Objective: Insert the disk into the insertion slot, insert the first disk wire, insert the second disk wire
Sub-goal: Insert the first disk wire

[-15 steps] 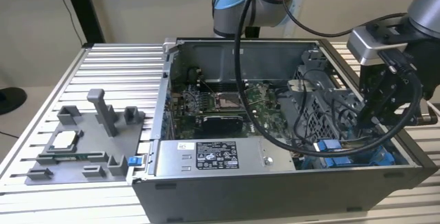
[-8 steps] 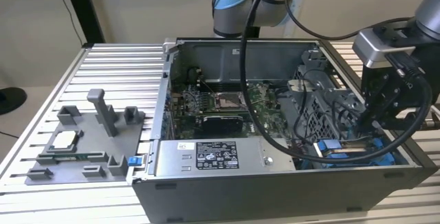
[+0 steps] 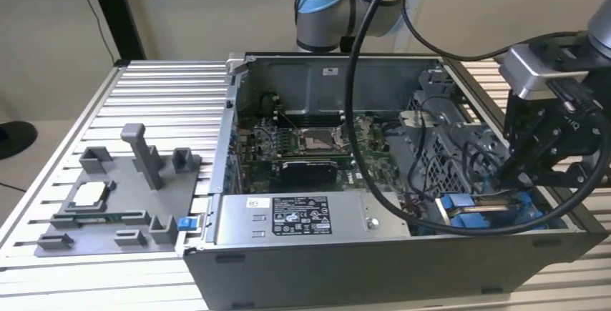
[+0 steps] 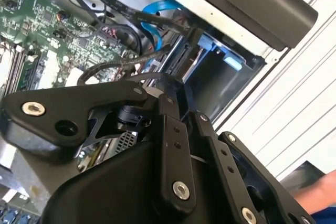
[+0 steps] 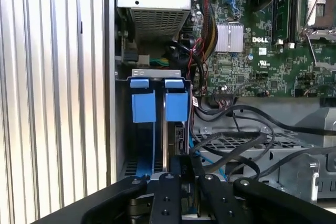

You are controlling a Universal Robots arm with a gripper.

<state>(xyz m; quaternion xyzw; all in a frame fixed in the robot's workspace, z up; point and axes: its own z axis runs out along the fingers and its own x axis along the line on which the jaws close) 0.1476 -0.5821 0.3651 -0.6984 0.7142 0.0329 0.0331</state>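
The disk (image 5: 178, 132) stands on edge in the insertion slot (image 5: 157, 73), a grey metal bay with two blue tabs (image 5: 176, 106) in the case's corner. In the exterior view my gripper (image 3: 520, 179) hangs over that bay at the front of the exterior view's right. Its fingers (image 5: 170, 182) are drawn close together right at the disk's end. In the second wrist view a thin black disk wire (image 4: 113, 66) loops from the board to my gripper's tips (image 4: 165, 85). A blue flat disk wire (image 5: 207, 158) runs beside the disk and curls near the bay (image 4: 157, 9).
The grey power-supply box (image 3: 286, 218) lies along the case front, beside the bay. The green motherboard (image 3: 305, 150) fills the case floor, and black cables (image 3: 458, 161) cross a perforated cage. A grey fixture plate (image 3: 105, 204) sits on the ribbed table. Part of a person's arm (image 4: 317, 195) shows.
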